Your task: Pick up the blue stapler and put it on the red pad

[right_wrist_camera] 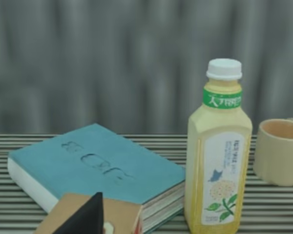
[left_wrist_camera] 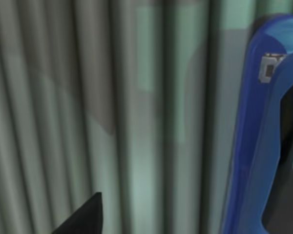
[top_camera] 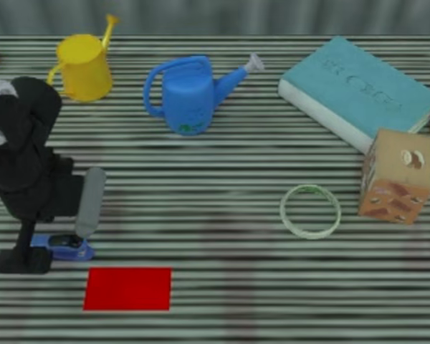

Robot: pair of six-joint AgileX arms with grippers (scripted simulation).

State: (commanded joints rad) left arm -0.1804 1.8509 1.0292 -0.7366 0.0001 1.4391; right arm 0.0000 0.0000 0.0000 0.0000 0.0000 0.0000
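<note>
The low, elongated blue stapler (top_camera: 66, 246) lay just beside the flat red pad (top_camera: 127, 289); the left gripper (top_camera: 49, 252) bent down over the stapler, grip unclear.

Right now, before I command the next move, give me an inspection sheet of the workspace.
Surface: striped table, no spills seen.
Job's things: blue stapler at the left front, under the left arm; red pad bare, just front-right of it, apart.
Clutter: yellow watering can, blue watering can, teal book, brown box, tape ring; right wrist view adds a yellow bottle and a beige cup.
Grippers: left gripper down at the stapler; right gripper outside the top view.
Cables: nothing seen.
Surroundings: grey curtain behind the table.
</note>
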